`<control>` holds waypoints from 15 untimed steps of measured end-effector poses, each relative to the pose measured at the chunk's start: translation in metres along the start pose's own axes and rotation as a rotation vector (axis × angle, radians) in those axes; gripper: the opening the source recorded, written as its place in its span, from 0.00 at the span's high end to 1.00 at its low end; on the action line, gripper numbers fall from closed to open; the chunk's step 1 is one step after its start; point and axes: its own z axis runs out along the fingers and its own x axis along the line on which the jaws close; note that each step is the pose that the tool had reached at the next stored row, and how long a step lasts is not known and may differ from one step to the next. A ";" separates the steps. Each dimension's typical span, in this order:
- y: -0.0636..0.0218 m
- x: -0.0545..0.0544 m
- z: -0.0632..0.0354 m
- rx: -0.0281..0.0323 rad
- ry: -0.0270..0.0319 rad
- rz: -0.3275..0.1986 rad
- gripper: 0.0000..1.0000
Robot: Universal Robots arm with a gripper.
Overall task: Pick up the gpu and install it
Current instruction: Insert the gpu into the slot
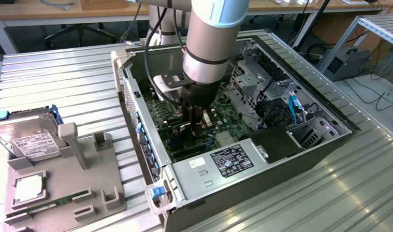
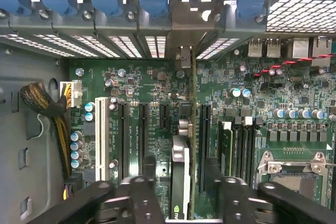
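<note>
The gpu (image 2: 180, 174) stands on edge in a motherboard slot inside the open computer case (image 1: 144, 63). I see it from above as a thin dark card. Its silver bracket (image 2: 184, 22) sits against the case's rear slot openings under the blue clips. My gripper (image 2: 181, 182) straddles the card, with one black finger (image 2: 148, 182) on each side. A small gap shows between each finger and the card, so the gripper is open. In the exterior view the gripper (image 1: 197, 128) reaches straight down to the motherboard in the middle of the case.
A grey fixture tray (image 1: 67, 193) at the exterior view's left holds a hard drive (image 1: 28, 140), a CPU (image 1: 28, 186) and a RAM stick (image 1: 45, 205). The power supply (image 1: 228, 159) sits close to the gripper. On the board are a CPU socket (image 2: 294, 171), a white slot (image 2: 102, 135) and a cable bundle (image 2: 42, 103).
</note>
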 end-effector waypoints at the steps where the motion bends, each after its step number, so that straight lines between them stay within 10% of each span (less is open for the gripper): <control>1: 0.0000 0.000 0.0000 0.0000 -0.0001 0.000 0.47; 8: 0.0001 -0.004 -0.0159 0.0000 0.0000 0.000 0.49; 9: 0.0001 -0.004 -0.0159 0.0000 0.0000 0.000 0.73; 15: -0.0001 -0.004 -0.0147 0.0008 -0.0003 0.054 0.73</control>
